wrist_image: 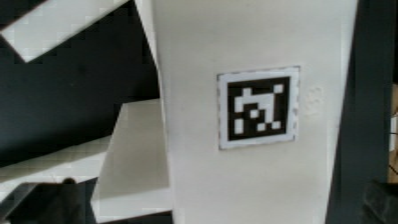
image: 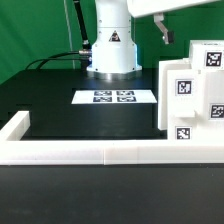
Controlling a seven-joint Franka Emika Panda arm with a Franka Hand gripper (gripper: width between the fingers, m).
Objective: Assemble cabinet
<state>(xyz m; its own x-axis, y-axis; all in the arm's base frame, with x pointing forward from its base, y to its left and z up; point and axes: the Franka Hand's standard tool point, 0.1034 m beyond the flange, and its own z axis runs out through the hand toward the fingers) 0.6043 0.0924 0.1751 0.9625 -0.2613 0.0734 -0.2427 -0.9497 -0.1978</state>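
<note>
One big white cabinet (image: 192, 92) stands at the exterior view's right, against the low border wall (image: 100, 152), far larger than the marker board (image: 114, 97) lying left of it. My gripper (image: 163, 30) hangs just above; it is spread wide. Descending off-line could topple the cabinet.

Cabinet (image: 192, 92) smooth matt white plastic; table (image: 60, 105) matt black
</note>
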